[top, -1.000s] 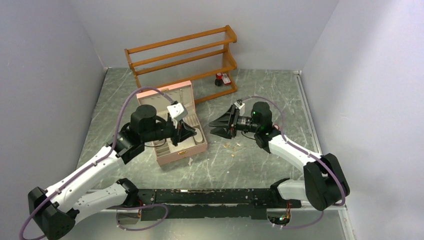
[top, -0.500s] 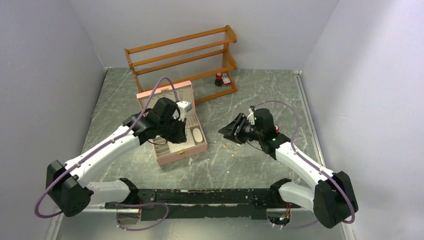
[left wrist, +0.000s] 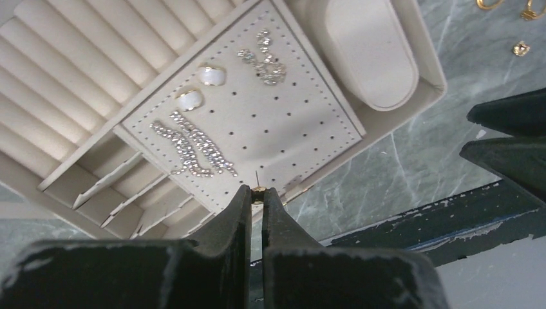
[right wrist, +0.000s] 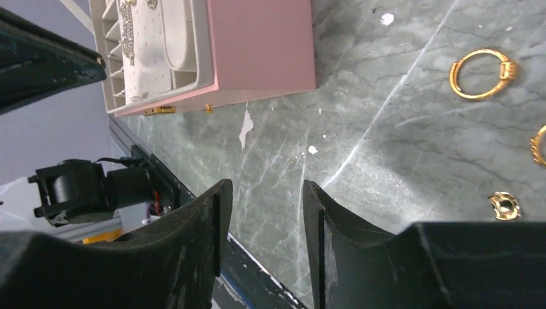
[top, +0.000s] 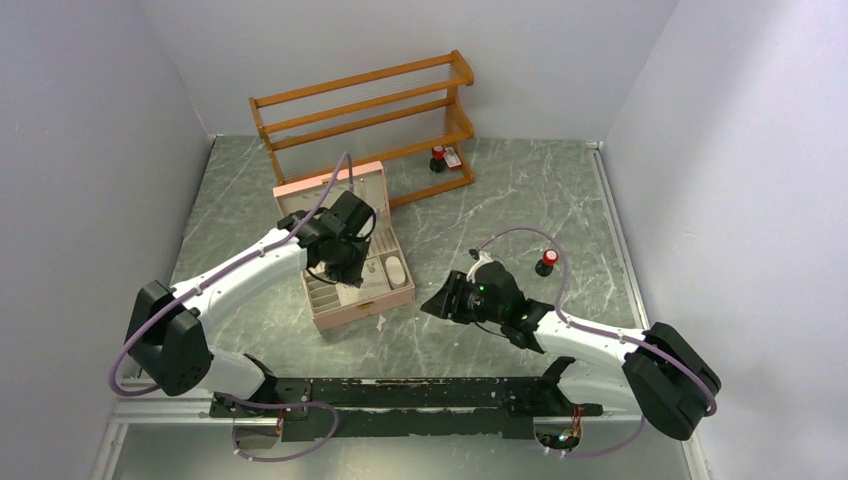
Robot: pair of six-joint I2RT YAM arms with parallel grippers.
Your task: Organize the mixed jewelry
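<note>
Okay, the step in hand is seating an earring on the box's stud panel. The left hand point(left wrist: 257, 193) pinches a tiny gold stud earring point(left wrist: 258, 188) at its fingertips. The pin points at the perforated panel point(left wrist: 277, 122) of the pink box point(top: 365, 305), its tip near the panel's close edge; I can't tell if it is in a hole. The panel already carries crystal earrings point(left wrist: 193, 151) and two pale studs point(left wrist: 211, 76), at 10 to 11 o'clock from the pin.

The right hand point(right wrist: 264, 190) is spread, with nothing between its fingers, low over bare tabletop point(right wrist: 386, 148). Loose jewelry point(left wrist: 521, 48) lies on the tabletop. At 2 to 4 o'clock from this hand sit a gold hoop point(right wrist: 483, 73), a second hoop point(right wrist: 539, 147) cut by the frame edge, and a small gold stud point(right wrist: 504, 206). The box is at 11 o'clock from it.

Next, my guess: the left lines the pin up with a hole, pushes straight in, then lets go. The pin is thin and could miss or bend. The right probably swings to the hoop and closes on it.

Only the left wrist shows the pinched stud and what is on the panel. Only the right wrist shows the hoops clearly. In the top view the loose pieces are hidden or too small to see. That view alone shows the wooden rack point(top: 365, 110) at 12 o'clock from the box and a red-capped bottle point(top: 546, 262) at 2 o'clock from the right hand.
</note>
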